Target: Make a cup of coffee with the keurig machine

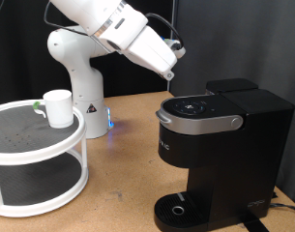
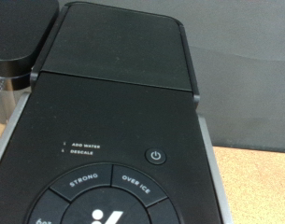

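The large black boxy keurig machine [image 1: 220, 145] with its silver-grey lid handle stands on the brown wooden tabletop [image 1: 128, 155], lid down. The small white cylindrical cup [image 1: 58, 107] sits on a white round two-tier shelf [image 1: 36, 155] at the exterior view's left. The end effector [image 1: 169, 72] hovers just above the machine's button panel [image 2: 105, 191]; I cannot tell its finger spacing.

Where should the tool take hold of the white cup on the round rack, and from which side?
Probably by the rim of the cup, coming from above. It stands upright with its mouth open on the rack's top tier, nothing over it. One finger inside and one outside the wall should fit. The tool hangs over the keurig machine.
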Robot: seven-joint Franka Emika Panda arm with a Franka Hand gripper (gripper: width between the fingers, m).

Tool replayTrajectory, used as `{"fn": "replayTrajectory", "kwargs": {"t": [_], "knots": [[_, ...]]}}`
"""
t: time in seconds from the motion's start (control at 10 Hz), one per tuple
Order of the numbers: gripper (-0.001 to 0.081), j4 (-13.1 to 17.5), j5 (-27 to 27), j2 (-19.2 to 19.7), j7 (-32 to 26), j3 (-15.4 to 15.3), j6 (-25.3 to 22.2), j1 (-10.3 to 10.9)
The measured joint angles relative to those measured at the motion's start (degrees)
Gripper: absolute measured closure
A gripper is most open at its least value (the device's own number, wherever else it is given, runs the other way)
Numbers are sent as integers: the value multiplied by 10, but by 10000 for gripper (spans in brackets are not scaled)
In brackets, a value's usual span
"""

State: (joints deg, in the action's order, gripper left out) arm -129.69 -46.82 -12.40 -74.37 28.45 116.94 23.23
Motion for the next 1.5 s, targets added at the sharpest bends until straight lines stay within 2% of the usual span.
{"fn": "replayTrajectory", "kwargs": {"t": [0.2, 0.4, 0.6, 0.7, 1.1, 1.5], "knots": [[806, -2, 1, 1, 17, 1, -13, 0], [806, -3, 4, -4, 106, 2, -52, -8], [806, -23, 11, -35, 182, -2, -37, -20], [806, -42, 12, -59, 186, -4, -22, -26], [806, -101, 79, -147, 187, -7, -28, -54], [806, -150, 88, -221, 187, -9, -20, -80]]}}
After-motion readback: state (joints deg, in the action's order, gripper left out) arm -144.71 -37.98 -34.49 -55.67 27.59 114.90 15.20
